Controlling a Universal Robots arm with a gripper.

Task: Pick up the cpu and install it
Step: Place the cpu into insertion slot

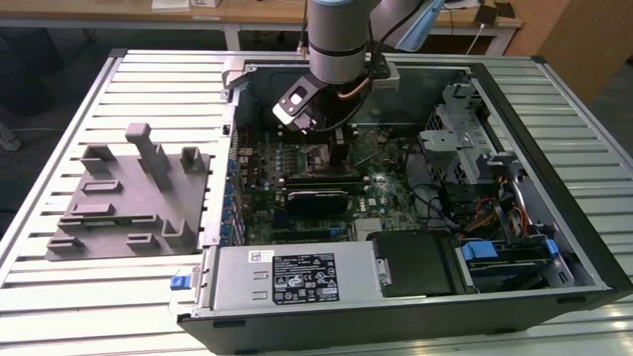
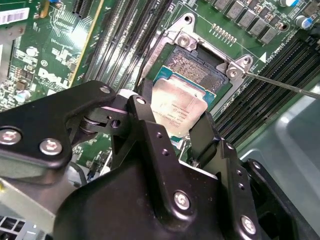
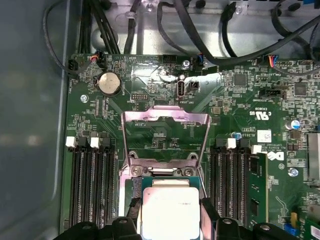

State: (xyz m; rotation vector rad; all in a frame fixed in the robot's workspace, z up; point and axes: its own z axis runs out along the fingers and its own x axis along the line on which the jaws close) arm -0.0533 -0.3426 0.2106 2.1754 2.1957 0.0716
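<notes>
Grey plastic block (image 1: 129,196) with upright posts sits on the slatted table (image 1: 59,289) at the exterior view's left. Centre frame, the arm (image 1: 336,37) reaches down into the open computer case (image 1: 396,322) over the green motherboard (image 1: 381,189). In the second wrist view the gripper (image 2: 174,115) pinches the cpu (image 2: 180,100) by two opposite edges, silvery top up, just over the open socket (image 2: 192,67); whether they touch, I cannot tell. Blue-tabbed drive bays (image 1: 485,251) sit lower right.

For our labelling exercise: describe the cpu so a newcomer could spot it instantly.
Inside the open computer case, find the green motherboard. Over its socket, the pincer grips the cpu: the lone flat silvery square among black slots.
</notes>
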